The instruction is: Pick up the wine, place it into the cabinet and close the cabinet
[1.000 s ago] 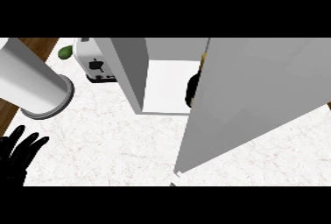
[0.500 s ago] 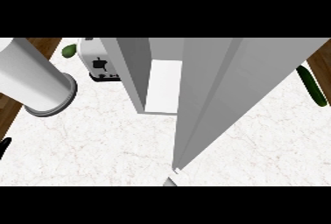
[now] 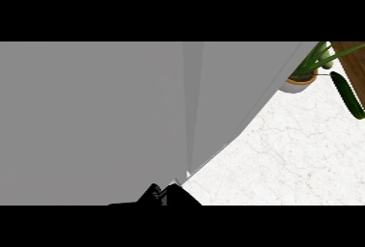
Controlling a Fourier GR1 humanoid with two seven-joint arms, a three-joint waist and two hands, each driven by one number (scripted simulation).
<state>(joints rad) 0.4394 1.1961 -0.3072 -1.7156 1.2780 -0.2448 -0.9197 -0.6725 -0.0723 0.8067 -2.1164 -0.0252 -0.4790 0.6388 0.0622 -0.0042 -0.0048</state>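
Head view, and it's nearly all cabinet. A flat grey cabinet door [image 3: 92,120] fills the left and middle, and a second grey cabinet panel [image 3: 235,96] stands just beside it across a narrow upright seam.

Down at the bottom edge, under that seam, dark pointed tips poke up: a black hand [image 3: 170,195], touching the grey face or just short of it, I can't say which. My guess is it's the right hand. Only tips show, so I cannot tell whether the fingers are spread, pressed together or pinching anything. The other hand isn't showing.

The wine is nowhere in sight; I'd judge it sits behind those grey faces, beyond the hand.

The white marble counter [image 3: 285,159] runs off to its far right corner, where a potted green plant [image 3: 308,72] and a long dark green cucumber [image 3: 349,96] sit close together.

Narrow as the seam is, the door still stands well out from the cabinet, only partway closed. The hand is low against it, so any finishing push goes straight ahead into that face.
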